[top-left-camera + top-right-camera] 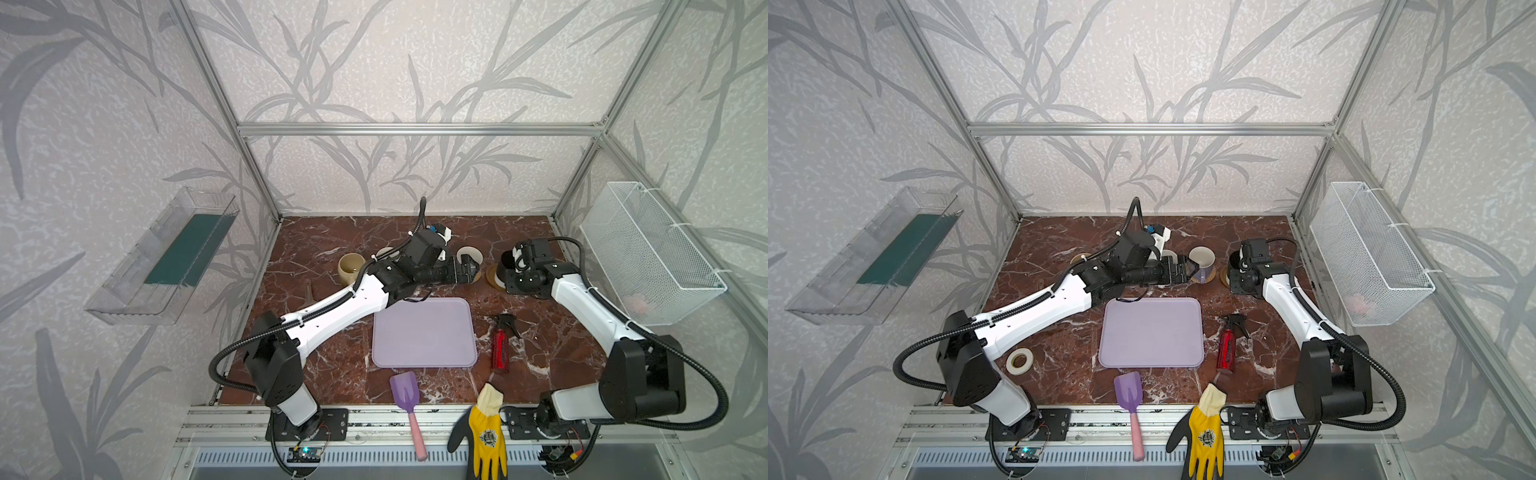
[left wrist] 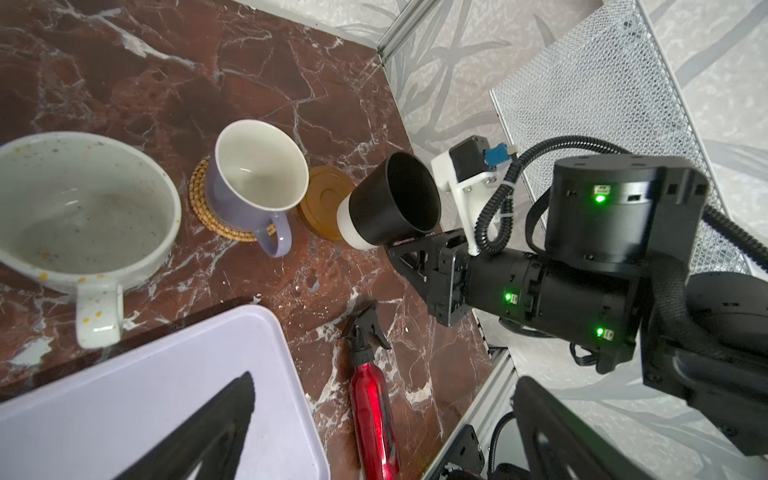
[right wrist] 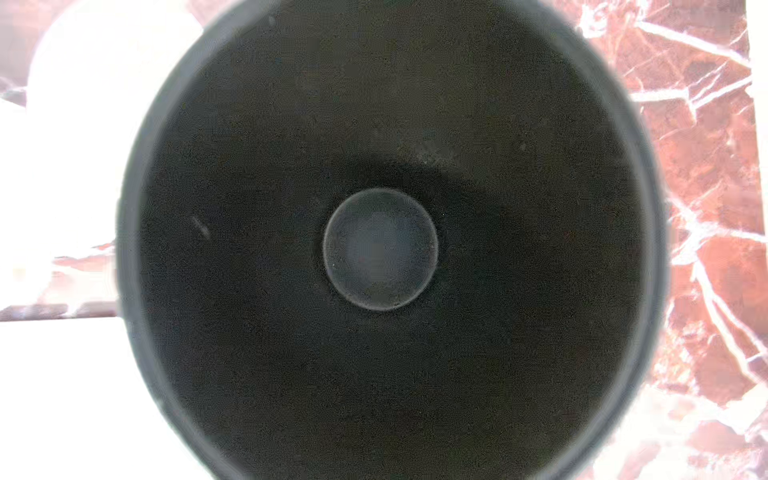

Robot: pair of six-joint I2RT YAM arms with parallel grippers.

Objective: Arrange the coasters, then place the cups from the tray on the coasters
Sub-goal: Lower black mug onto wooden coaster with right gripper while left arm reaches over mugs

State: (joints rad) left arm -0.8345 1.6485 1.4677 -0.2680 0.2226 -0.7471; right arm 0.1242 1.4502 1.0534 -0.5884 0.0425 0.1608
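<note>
The lavender tray [image 1: 424, 332] lies bare at the table's middle. Behind it a beige-yellow cup [image 1: 351, 266] stands at the left. In the left wrist view a speckled white cup [image 2: 83, 208] stands beside a lavender cup [image 2: 257, 183] that sits on a rattan coaster [image 2: 199, 195]. My left gripper [image 1: 471, 270] is open and empty, just in front of the lavender cup [image 1: 469, 254]. My right gripper [image 2: 409, 249] is shut on the black cup [image 2: 395, 203], which tilts over an amber-brown coaster [image 2: 324, 199]. The cup's dark inside [image 3: 380, 249] fills the right wrist view.
A red spray bottle [image 1: 500, 345] lies right of the tray. A purple scoop [image 1: 405, 392] and a yellow glove [image 1: 486, 432] lie at the front edge, a white tape roll [image 1: 1019, 359] at the front left. A white mesh basket [image 1: 648, 249] hangs on the right wall.
</note>
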